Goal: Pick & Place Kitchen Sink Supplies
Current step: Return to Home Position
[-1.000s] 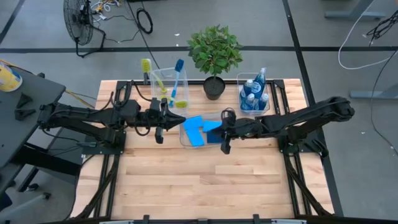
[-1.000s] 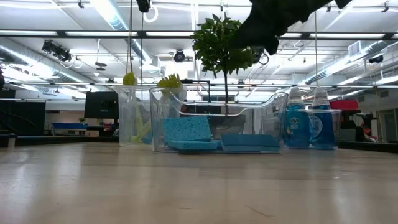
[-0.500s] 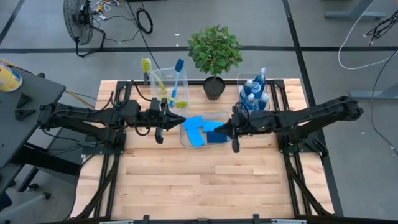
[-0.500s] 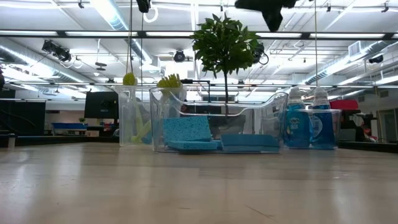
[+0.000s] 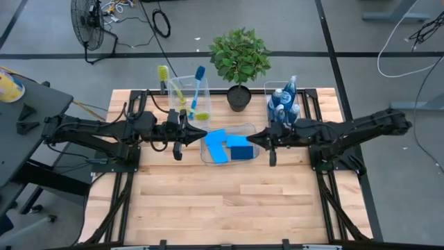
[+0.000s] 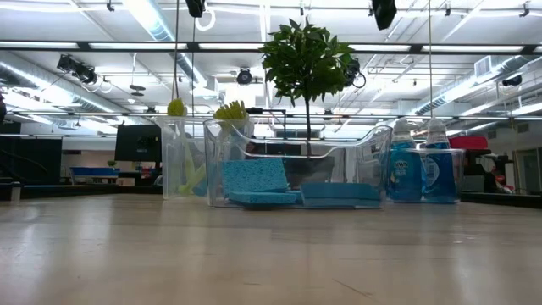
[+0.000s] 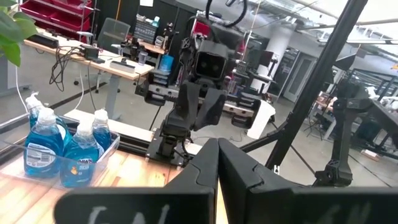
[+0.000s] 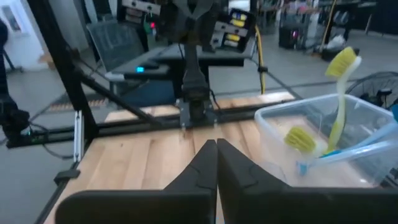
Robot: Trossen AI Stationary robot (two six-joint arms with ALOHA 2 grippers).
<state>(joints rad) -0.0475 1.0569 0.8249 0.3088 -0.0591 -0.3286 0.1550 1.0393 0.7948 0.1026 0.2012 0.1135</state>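
Sponges (image 5: 220, 146) in clear bin (image 5: 239, 127) | my right pincer (image 5: 251, 137) held high at bin's end, fingers together | left pincer (image 5: 202, 133) level, together.

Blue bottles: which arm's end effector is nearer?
Right. The right end effector is close by the bottles; the left end effector is across the sponge bin, by the brushes.

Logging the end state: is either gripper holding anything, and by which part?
Nothing is held; the left gripper and right gripper both have shut, empty jaws.
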